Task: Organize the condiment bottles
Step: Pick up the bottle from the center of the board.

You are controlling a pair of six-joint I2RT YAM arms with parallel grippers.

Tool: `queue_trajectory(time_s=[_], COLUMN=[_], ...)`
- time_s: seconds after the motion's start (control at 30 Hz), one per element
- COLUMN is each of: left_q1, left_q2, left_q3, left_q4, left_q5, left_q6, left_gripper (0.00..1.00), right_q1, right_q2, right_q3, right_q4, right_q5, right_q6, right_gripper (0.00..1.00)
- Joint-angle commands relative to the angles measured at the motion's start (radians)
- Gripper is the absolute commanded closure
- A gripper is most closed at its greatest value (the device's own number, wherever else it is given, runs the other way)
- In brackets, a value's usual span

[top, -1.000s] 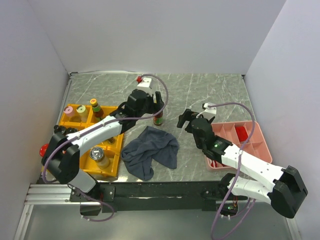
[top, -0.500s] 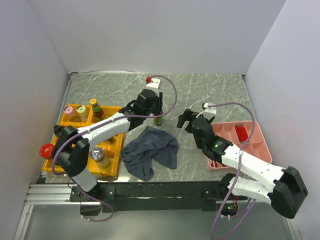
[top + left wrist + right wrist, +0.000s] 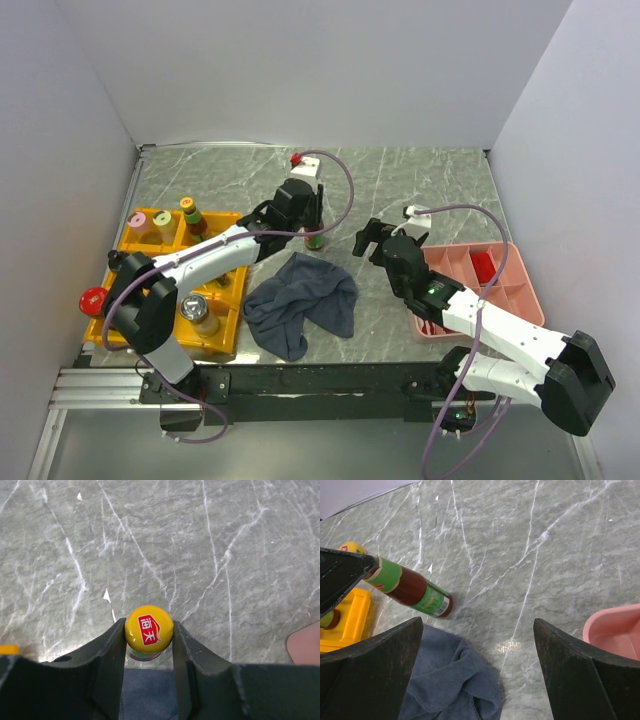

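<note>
A sauce bottle point(image 3: 316, 238) with a yellow cap point(image 3: 149, 626), dark contents and a green label point(image 3: 410, 587) stands on the marble table just beyond the grey cloth. My left gripper point(image 3: 149, 630) is shut on its neck, one finger on each side. In the top view this left gripper point(image 3: 312, 225) sits over the bottle. The right gripper point(image 3: 378, 238) hovers open to the right of the bottle with nothing between its fingers point(image 3: 380, 655). Several more condiment bottles stand in the yellow tray: a pink cap point(image 3: 140, 221), a pale-green cap point(image 3: 162, 220) and a grey-lidded jar point(image 3: 196, 309).
The dark grey cloth point(image 3: 305, 298) lies crumpled at the table's near middle. The yellow tray point(image 3: 224, 343) is at the left edge. A pink tray point(image 3: 528, 300) holding a red item point(image 3: 483, 263) sits on the right. White walls close in the table.
My left gripper, already at the yellow-capped bottle, shut on its neck, then stayed still. The right gripper has barely moved and stays open.
</note>
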Motion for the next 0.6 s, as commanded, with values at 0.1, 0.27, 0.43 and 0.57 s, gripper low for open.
queue_trajectory(time_s=[0.1,0.27,0.43,0.57], left_q1=[-0.004,-0.003,0.008,0.074], left_q2=[-0.098,-0.138,-0.201,-0.230], left_q3=[0.071,0.086,0.077,0.105], left_q4=[-0.032,-0.069,-0.046,-0.074], left_q5=[-0.135,-0.244,-0.345,-0.354], left_q6=[-0.002,0.018,0.066,0.069], left_gripper=[0.99,0.99,0.99,0.99], right_q1=[-0.003,-0.004,-0.003,-0.003], right_q2=[0.008,0.011,0.014,0.021], right_q3=[0.037,0.041,0.044,0.048], right_q4=[0.023,0.014,0.012,0.008], right_q5=[0.019,0.019,0.018,0.019], right_q6=[-0.001,0.000,-0.001,-0.003], right_gripper=[0.01,0.01,0.00,0.00])
